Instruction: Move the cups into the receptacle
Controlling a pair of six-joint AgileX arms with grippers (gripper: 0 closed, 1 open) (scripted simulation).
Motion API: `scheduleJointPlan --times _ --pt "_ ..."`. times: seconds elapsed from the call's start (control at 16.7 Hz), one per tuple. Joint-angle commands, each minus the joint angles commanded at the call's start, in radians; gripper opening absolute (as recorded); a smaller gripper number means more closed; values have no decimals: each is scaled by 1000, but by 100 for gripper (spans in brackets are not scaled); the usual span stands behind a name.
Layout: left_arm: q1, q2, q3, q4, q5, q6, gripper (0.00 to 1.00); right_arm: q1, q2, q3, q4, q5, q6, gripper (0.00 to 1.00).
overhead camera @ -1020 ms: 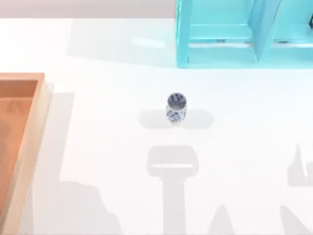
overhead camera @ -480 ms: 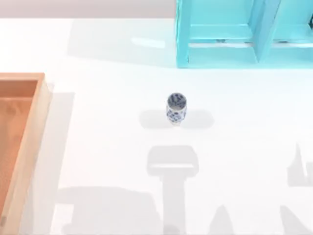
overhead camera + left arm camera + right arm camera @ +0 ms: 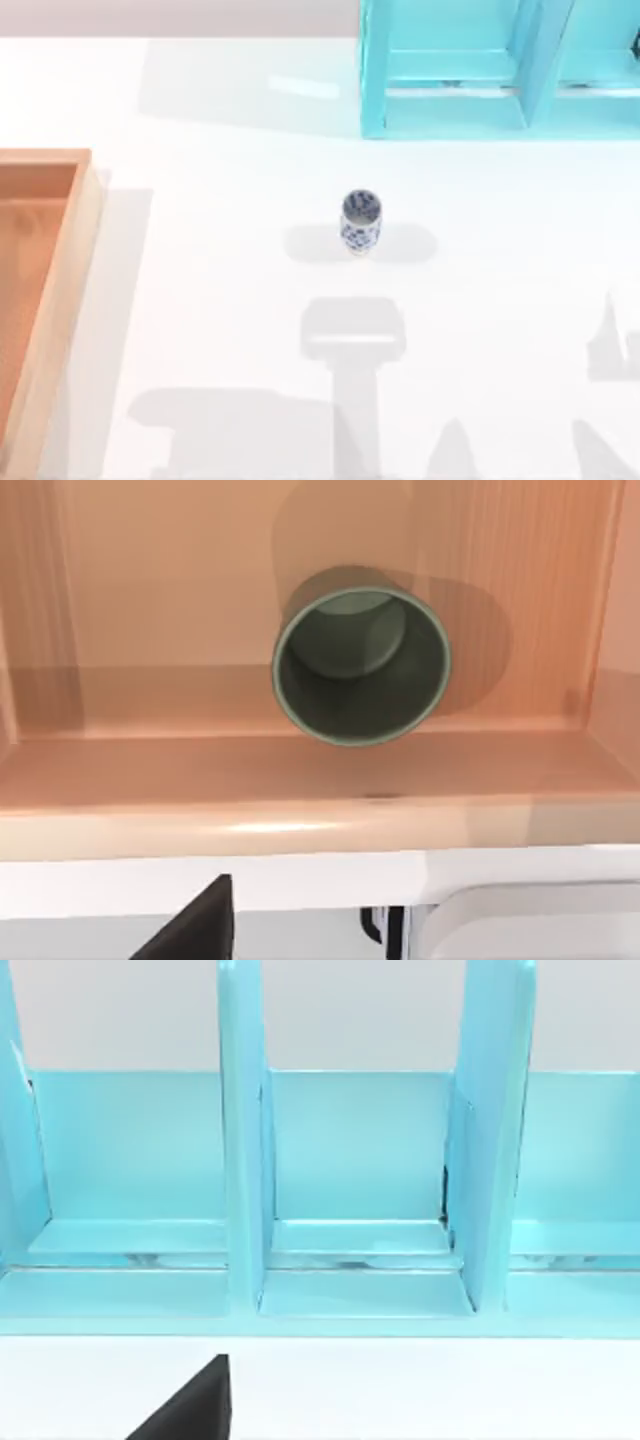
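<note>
we see the white cup with blue pattern [image 3: 361, 222] standing upright on the white table [image 3: 220, 300], near the middle of the top view, apart from everything else. the wooden tray [image 3: 62, 290] lies at the table's left edge, well apart from that cup, and the turquoise shelf unit [image 3: 460, 70] stands at the far side, right of centre.

in our left wrist view the dark olive-grey cup [image 3: 361, 666] sits upright inside the wooden tray [image 3: 300, 820], its mouth open toward the camera (we look straight down into it), close to the tray's raised rim and beside one inner wall. nothing touches the cup. a dark piece of our left gripper [image 3: 195, 925] shows at the picture's edge, on the near side of the rim, over the white table [image 3: 120, 885]; whether its fingers are apart or together we cannot tell.

our right wrist view faces the turquoise shelf unit [image 3: 360, 1190] with its upright dividers and low compartments, standing on the white table [image 3: 400, 1390]. a dark piece of our right gripper [image 3: 190, 1405] shows at the edge there, and again we cannot tell how its fingers stand.
</note>
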Motion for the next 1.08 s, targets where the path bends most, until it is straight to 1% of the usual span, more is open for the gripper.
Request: scheduleJointPlan --times 0.18,0.36,0.54,0.84,0.96,1.08 --pt "-62 64 65 -6 -9 -60 100 0 0 0 0 0 0 100" --pt "-198 221 227 -19 -32 -197 100 0 0 0 0 0 0 100" --pt "-387 443 477 -34 -65 -383 100 0 0 0 0 0 0 100" --pt "-749 836 945 -40 -126 -731 100 0 0 0 0 0 0 100" --pt "-883 964 1098 -31 -148 -858 100 0 0 0 0 0 0 100" --pt "-992 1061 1213 -19 -165 -964 100 0 0 0 0 0 0 100"
